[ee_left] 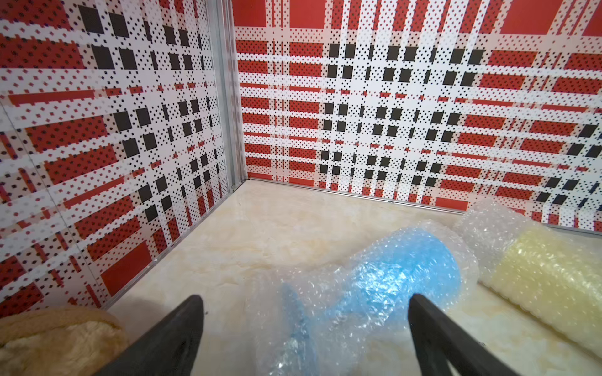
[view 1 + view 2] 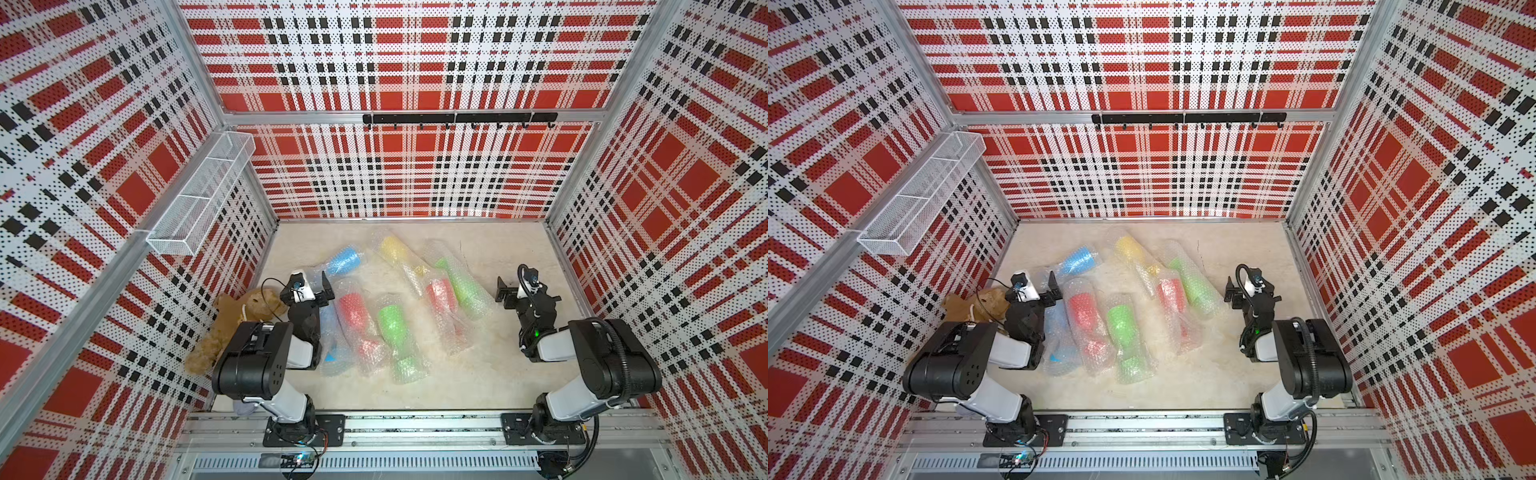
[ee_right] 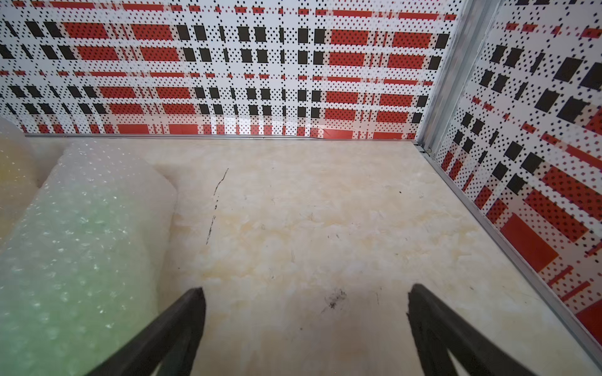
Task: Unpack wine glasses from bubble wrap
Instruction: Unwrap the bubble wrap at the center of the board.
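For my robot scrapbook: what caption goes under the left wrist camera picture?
Open left hand facing a blue wine glass rolled in bubble wrap, a wrapped yellow wine glass beside it.

Top views: left arm [image 2: 257, 357] hid much of near blue goblet [image 2: 329, 332] & part of teddy bear [image 2: 226, 328]. Grey cloth [image 2: 244, 409] by arm base was mostly hidden. Far red goblet [image 2: 441, 296]: stem unclear thru bubble wrap [image 2: 451, 332]. Left wrist: teddy bear, yellow goblet [image 1: 547, 276] cut by frame edge. Right wrist: far green goblet [image 3: 75, 247] was blurred, cut off. Finger bases of left gripper [image 1: 306, 301] & right gripper [image 3: 306, 293] were out of frame.
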